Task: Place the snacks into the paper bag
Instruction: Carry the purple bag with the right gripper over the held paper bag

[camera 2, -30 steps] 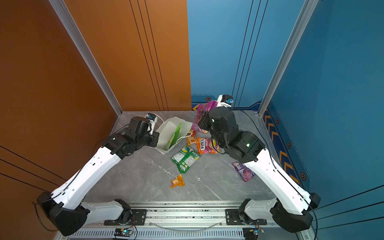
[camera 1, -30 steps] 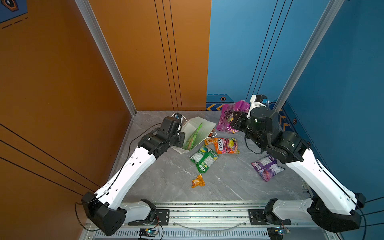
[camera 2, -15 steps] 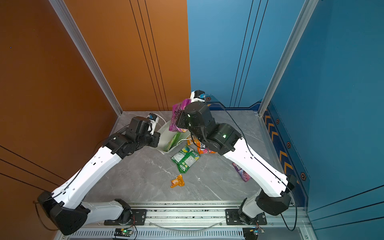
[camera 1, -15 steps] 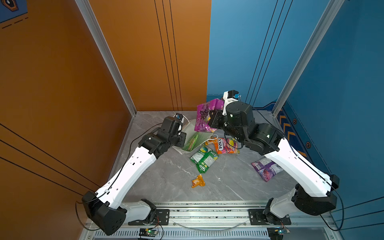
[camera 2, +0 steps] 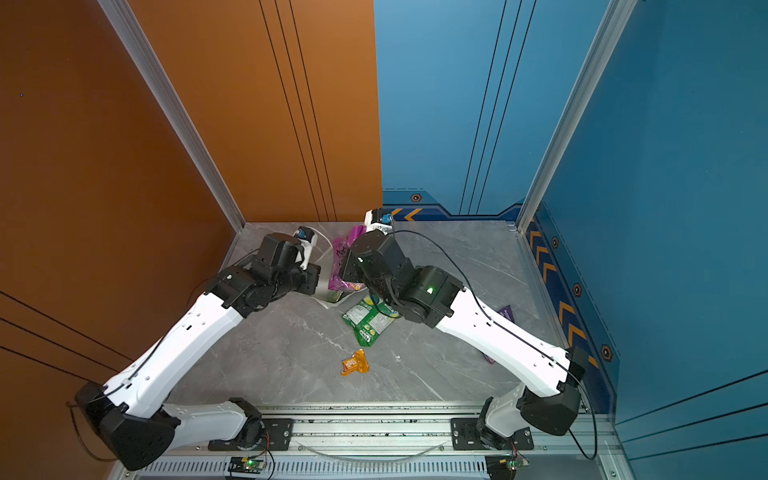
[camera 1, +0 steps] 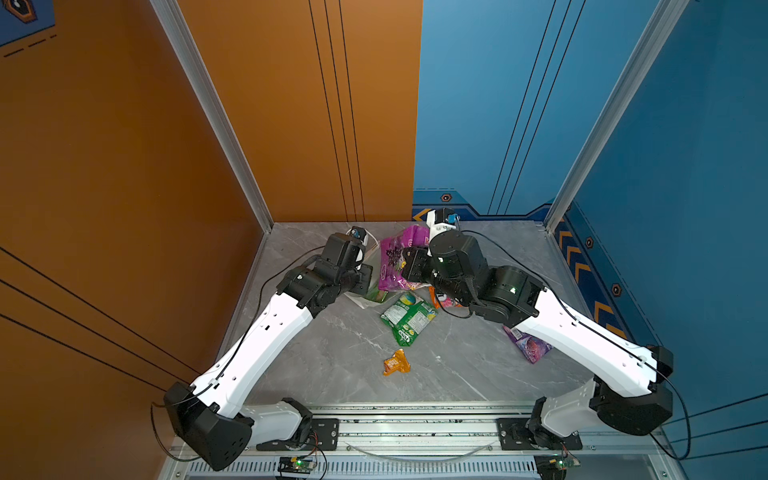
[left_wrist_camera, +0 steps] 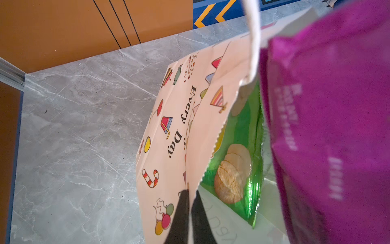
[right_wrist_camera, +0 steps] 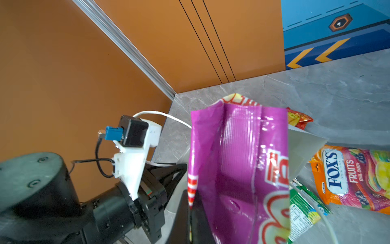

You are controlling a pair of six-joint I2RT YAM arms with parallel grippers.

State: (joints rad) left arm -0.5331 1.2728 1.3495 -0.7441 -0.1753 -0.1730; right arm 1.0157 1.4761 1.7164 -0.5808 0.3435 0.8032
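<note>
My left gripper (left_wrist_camera: 191, 194) is shut on the rim of the white paper bag (left_wrist_camera: 168, 126), holding its mouth apart at the back left (camera 1: 361, 301). A green chips packet (left_wrist_camera: 238, 156) lies inside it. My right gripper (right_wrist_camera: 192, 207) is shut on the striped edge of the purple grape bag (right_wrist_camera: 238, 158), which hangs over the bag's mouth in both top views (camera 1: 395, 262) (camera 2: 340, 266). On the table lie the green-white bag (camera 1: 409, 318), the Fox's bag (right_wrist_camera: 348, 179), a small orange packet (camera 1: 397, 363) and a purple packet (camera 1: 530, 347).
An orange-red packet (right_wrist_camera: 298, 119) lies to the right of the paper bag. The bag's cord handle (left_wrist_camera: 254, 36) hangs loose near the purple grape bag. Orange walls stand to the left and back, blue walls to the right. The two wrists are close together over the bag.
My right arm has swung left with the purple grape bag, from the back right to above the paper bag's mouth. The left arm has kept its hold on the bag.
</note>
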